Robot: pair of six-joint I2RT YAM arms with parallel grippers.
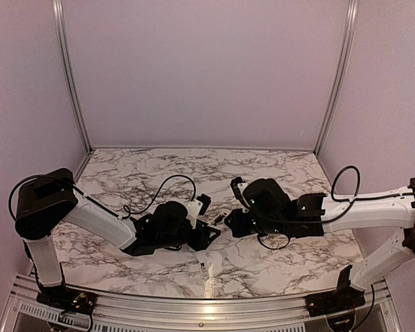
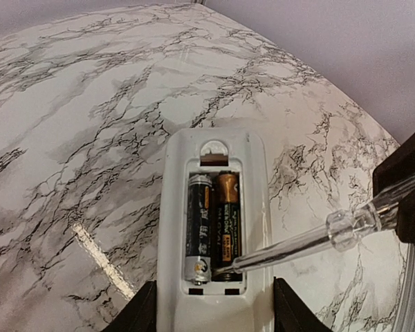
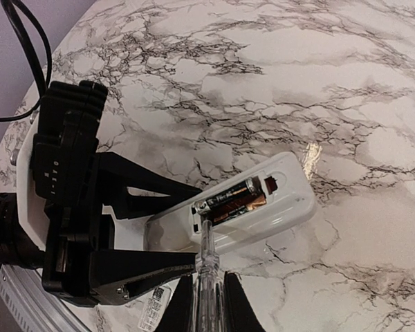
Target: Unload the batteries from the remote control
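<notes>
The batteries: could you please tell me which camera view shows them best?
The left wrist view: both batteries lie side by side in the open compartment of the remote control, close up, a clear tool at their near end. The right wrist view shows them smaller and at an angle. The top external view cannot resolve them.

The top camera looks down from high behind both arm bases across the whole table [image 1: 277, 169], far off, while the wrist cameras sit close above it, the left facing lengthwise along the remote [image 2: 254, 207], the right crosswise, both sharing remote, batteries [image 2: 213, 225] and clear tool [image 2: 297, 242].
</notes>
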